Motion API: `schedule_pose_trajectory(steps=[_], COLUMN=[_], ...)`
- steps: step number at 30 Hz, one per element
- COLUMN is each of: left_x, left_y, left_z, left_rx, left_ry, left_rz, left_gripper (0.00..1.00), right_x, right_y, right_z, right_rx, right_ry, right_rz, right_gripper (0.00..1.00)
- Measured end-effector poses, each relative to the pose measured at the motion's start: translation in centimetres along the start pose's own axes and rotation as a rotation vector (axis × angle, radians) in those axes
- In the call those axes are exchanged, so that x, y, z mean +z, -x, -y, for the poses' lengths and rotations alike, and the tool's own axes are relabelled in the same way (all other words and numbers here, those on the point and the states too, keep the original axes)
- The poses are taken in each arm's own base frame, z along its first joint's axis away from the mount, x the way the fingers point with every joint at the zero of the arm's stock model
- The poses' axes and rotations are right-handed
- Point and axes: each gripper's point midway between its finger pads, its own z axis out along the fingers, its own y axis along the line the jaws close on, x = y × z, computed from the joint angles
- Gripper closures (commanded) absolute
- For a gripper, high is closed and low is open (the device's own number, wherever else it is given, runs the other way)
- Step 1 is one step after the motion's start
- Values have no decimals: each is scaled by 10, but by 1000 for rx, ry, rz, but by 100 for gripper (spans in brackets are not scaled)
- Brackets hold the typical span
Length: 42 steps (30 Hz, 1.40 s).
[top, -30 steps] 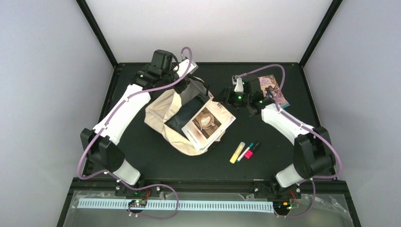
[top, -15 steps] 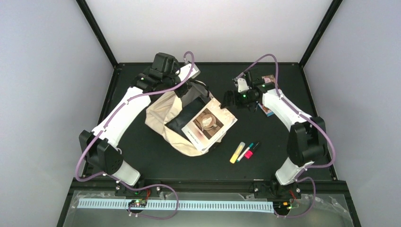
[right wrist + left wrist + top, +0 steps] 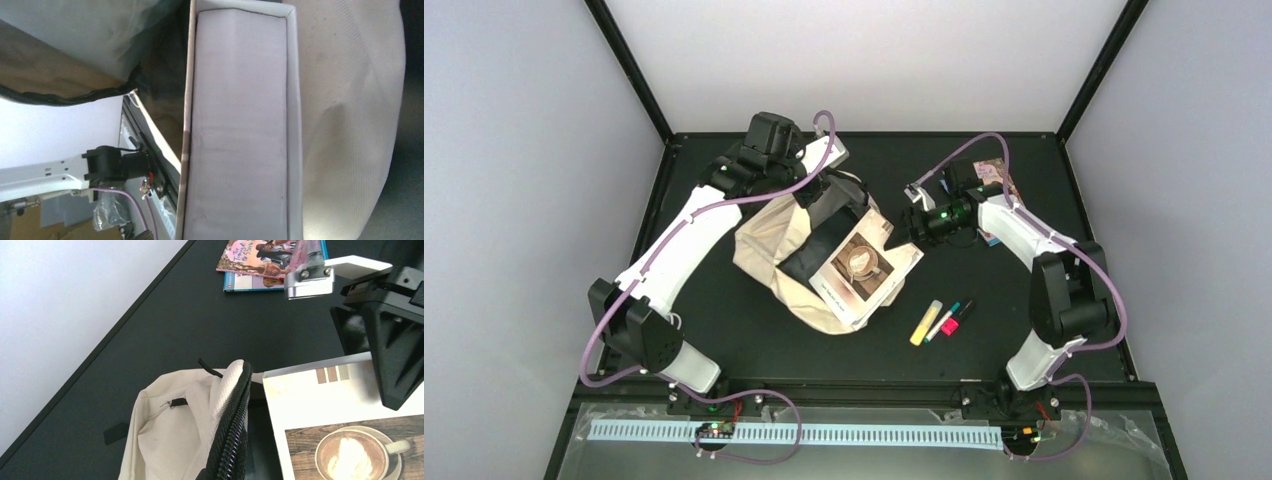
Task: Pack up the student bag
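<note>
Student bag point(image 3: 769, 250) slumped on counter point(image 3: 724, 330), mouth facing right, zipper rim pinched in closed left claw point(image 3: 818, 193) at far edge. Coffee-picture box point(image 3: 864, 265) half inside the mouth. Right claw point(image 3: 902, 232) at box's outer corner, jaws partly open, whether closing impossible to tell. Open room left of bag. Markers point(image 3: 939, 320) right-front of bag. Paperback point(image 3: 265, 260) beyond, script apparently "The Taming of the…".

A black bench point(image 3: 754, 330) stands under soft, even light. Beyond its far edge is a white back wall point(image 3: 864, 60), and greyish side walls point(image 3: 514, 200) flank it. Black posts point(image 3: 629, 65) rise from its far corners. A white slotted strip point(image 3: 824, 433) runs along its near edge.
</note>
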Motion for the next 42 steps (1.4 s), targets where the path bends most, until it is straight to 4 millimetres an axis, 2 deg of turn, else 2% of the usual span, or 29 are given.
schedule_pose_trajectory(steps=[3,8,15,19,24,27,30,33,38,42], left_x=[-2,-4,-10,-11,-11,-11,-11,-11,-11,-23], left_y=[1,3,6,6,5,4,5,9,21,44], left_z=[0,0,1,0,-3,-5,-4,4,27,30], left_rx=[3,7,17,18,19,19,20,26,7,-57], left_ry=[2,4,10,17,35,43,43,23,-48,-68], left_rz=[5,9,21,21,13,10,13,22,53,109], left_gripper=[98,98,98,99,99,98,98,98,98,98], right_x=[-5,-14,-13,-20,-43,-50,-44,-36,-36,-25], right_y=[-1,1,-1,2,9,6,0,1,18,31], right_z=[-11,-25,-18,-24,-40,-37,-21,-14,-28,-32], right_rx=[-9,-18,40,70,135,218,329,410,451,492], right_ry=[29,49,27,31,67,89,69,56,80,119], right_rz=[8,44,68,132,329,452,550,634,809,891], right_gripper=[52,64,71,72,73,73,71,71,71,69])
